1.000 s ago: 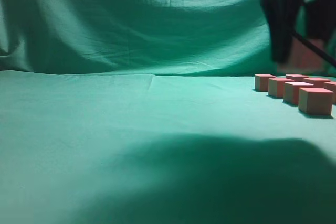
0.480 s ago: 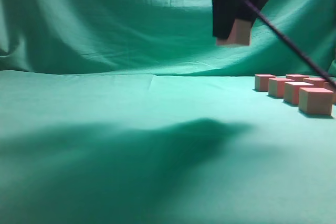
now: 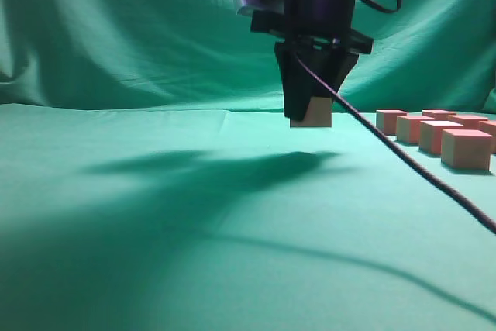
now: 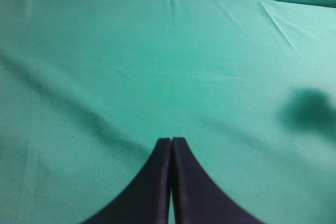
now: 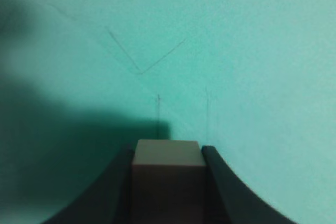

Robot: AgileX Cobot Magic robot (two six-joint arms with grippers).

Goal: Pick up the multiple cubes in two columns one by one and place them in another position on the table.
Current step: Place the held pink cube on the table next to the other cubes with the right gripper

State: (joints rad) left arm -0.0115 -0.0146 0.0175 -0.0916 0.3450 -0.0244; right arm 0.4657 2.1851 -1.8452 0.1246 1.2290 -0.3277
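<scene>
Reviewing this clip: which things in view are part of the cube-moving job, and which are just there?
Part of the job:
- held cube, clamped in the right claw, above the table
- remaining cubes in rows at the right of the exterior view

Just there:
- left claw, shut and empty
- green backdrop
- dark cable trailing from the right arm

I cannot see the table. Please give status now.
Right gripper shut on cube, above table. Left gripper shut, empty. Remaining cubes far right. Nothing below.
</scene>
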